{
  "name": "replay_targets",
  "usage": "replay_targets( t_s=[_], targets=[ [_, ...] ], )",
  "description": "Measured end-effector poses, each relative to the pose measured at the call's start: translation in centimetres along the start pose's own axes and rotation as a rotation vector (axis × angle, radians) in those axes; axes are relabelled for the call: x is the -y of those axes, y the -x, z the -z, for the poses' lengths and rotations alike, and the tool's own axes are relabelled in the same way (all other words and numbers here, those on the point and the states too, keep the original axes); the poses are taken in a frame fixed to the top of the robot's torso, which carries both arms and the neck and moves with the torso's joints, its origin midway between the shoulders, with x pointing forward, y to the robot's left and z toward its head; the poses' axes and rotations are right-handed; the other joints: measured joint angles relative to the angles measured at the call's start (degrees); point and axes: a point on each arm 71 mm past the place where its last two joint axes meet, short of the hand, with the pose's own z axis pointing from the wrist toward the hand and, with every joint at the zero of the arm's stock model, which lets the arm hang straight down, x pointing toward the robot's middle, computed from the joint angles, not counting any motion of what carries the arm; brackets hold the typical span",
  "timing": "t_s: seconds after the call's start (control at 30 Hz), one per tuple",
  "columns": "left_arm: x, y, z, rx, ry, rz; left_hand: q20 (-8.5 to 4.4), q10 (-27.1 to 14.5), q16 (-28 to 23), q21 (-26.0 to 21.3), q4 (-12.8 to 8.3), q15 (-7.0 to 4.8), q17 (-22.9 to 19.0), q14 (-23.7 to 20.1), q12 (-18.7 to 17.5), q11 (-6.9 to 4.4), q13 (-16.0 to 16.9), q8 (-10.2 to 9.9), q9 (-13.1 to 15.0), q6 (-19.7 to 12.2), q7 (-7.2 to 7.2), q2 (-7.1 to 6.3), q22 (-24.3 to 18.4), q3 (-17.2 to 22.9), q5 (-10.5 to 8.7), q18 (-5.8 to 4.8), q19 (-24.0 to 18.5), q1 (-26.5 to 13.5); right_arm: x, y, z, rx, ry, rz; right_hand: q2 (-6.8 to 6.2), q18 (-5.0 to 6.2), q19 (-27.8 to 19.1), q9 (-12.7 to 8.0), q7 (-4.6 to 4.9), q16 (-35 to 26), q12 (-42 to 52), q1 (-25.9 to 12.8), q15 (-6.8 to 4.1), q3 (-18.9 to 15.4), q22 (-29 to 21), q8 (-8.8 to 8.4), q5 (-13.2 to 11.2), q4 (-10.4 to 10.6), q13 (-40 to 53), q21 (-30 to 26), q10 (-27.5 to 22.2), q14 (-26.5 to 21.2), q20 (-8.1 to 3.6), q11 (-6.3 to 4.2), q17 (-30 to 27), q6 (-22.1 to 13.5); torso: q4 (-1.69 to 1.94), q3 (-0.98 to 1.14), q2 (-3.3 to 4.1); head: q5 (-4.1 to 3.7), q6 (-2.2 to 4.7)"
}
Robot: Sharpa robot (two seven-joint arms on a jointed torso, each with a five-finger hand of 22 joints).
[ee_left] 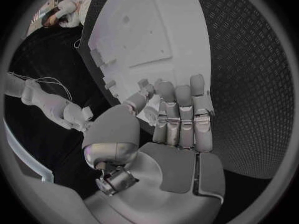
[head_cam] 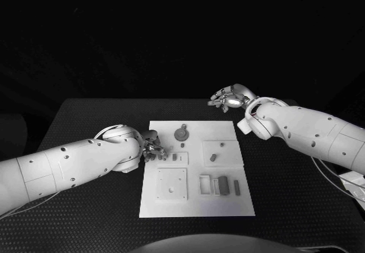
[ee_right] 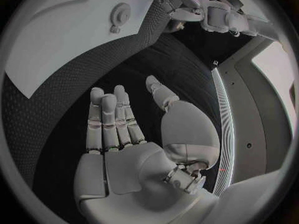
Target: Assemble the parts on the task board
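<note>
Head view: a white board (head_cam: 196, 168) lies in the middle of a black textured table (head_cam: 91, 121), carrying small grey parts: a round toothed part (head_cam: 182, 133) near its far edge, a small peg (head_cam: 213, 157) in a square plate at centre right, and slim blocks (head_cam: 222, 185) near the right edge. The left hand (head_cam: 153, 149) sits at the board's left edge, beside a small upright piece; what it holds is hard to tell. The right hand (head_cam: 228, 98) hovers off the board, beyond its far right corner. Left wrist view: the left hand (ee_left: 177, 122) is nearly closed, fingers side by side, most likely gripping a small piece, just beside the board's edge (ee_left: 109, 84). Right wrist view: the right hand (ee_right: 115, 122) is released and flat over the dark table, with the toothed part (ee_right: 119, 16) on the board well apart from it. A small part seems gripped already, so the step in hand is likely a pick-up. Doing it well means keeping the part firmly pinched and moving it without nudging its neighbours. The table's ridged mat should resist sliding. The room around is dark.
</note>
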Motion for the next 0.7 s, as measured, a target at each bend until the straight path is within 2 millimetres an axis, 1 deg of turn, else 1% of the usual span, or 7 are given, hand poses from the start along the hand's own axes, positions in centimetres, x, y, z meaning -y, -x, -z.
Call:
replay_targets(
  t_s=[0.7],
  targets=[
    [-0.07,-0.04,0.01,-0.002,0.001,-0.001,0.00,0.01,0.00,0.26,-0.01,0.00,0.00,0.00,-0.02,0.01,0.00,0.19,0.10,0.00,0.00,0.03,0.00,0.00,-0.01,0.00,0.00,-0.03,0.03,-0.03,0.01,-0.001,-0.001,0.000,0.00,0.00,0.00,-0.05,0.13,0.00,0.22,0.00,0.01,0.00,-0.01,0.00,0.00,0.00,-0.10,0.00,0.00,-0.01,0.00,0.00,-0.05,0.15,0.00,-0.02,0.00,-0.09,0.00]
  ],
)
